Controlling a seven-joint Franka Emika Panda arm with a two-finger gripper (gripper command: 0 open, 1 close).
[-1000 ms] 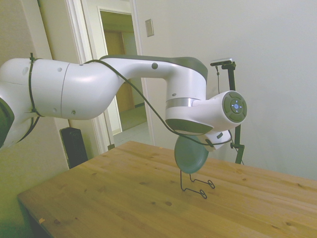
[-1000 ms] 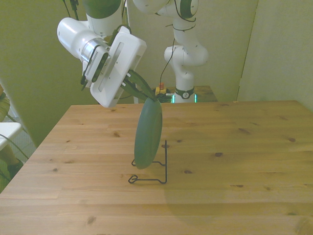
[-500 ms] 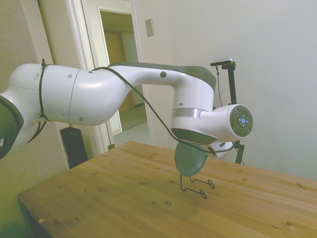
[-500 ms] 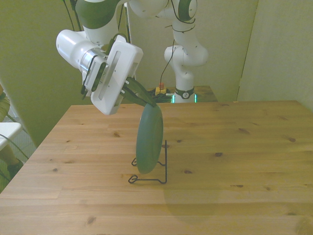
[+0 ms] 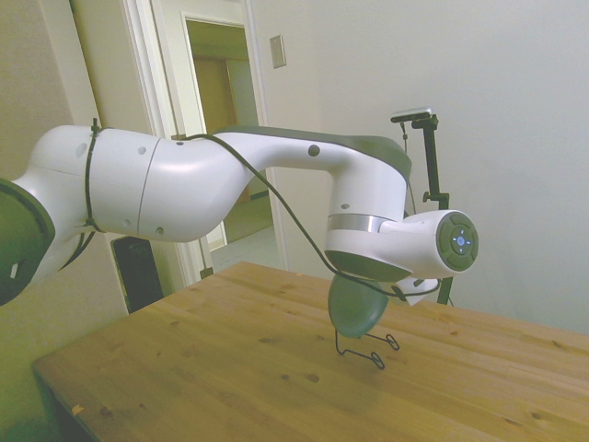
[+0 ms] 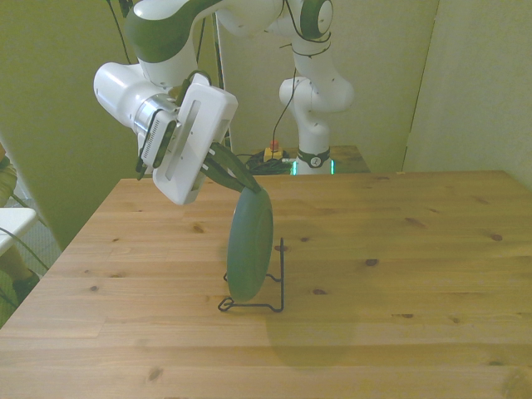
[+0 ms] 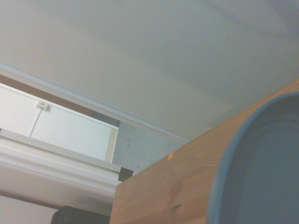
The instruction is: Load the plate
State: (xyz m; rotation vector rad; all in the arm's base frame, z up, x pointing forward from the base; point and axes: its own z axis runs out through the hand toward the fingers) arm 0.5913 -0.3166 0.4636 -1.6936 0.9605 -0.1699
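Now we have the plate (image 6: 250,243) held on edge, nearly upright, its lower rim down at the base of the wire rack (image 6: 264,293) near the middle of the wooden table (image 6: 399,274). It sits on the front view's left of the rack's tall upright wire, leaning slightly. Our gripper (image 6: 241,181) is clamped on the plate's top rim, coming in from the front view's left. In the side view the plate (image 5: 354,305) hangs just under the wrist, above the rack's feet (image 5: 371,349). We judge the step in hand to be seating the plate. To do it well, we should lower slowly until the rim rests in the base loop, let the plate lean against the upright wire, and only then release, so that the light rack does not tip or slide.
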